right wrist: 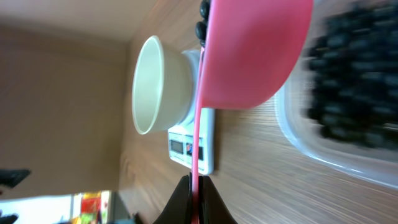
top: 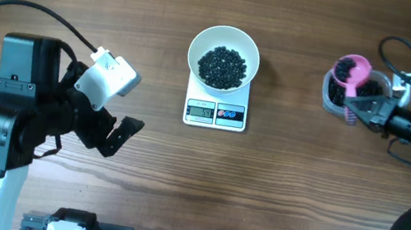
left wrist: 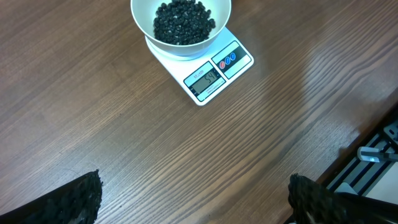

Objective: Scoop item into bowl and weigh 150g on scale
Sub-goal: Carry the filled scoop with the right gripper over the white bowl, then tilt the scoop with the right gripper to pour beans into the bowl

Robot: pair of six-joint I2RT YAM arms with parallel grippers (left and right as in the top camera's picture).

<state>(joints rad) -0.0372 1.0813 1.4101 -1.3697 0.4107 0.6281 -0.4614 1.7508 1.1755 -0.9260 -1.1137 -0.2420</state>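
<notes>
Right jaws are seen clamped on the thin handle of the pink scoop, which is held over the clear tub at the right side of the table. In the right wrist view the handle is pinched at the lower edge of the picture, and the scoop's bowl-shaped end is seen just beside the tub wall. A few dark pieces are visible at the scoop's rim, and more are seen lying in the tub.

Left jaws are spread wide with nothing grasped; they are held above bare wood at the left of the table, well apart from the task's things. Their dark fingertips are seen at the lower corners of the left wrist view.

Near the middle of the table the white bowl is set on the scale, with the display and the three buttons left uncovered in front of it. A heap of black beans is held in the bowl. The digits on the display cannot be read with certainty.
</notes>
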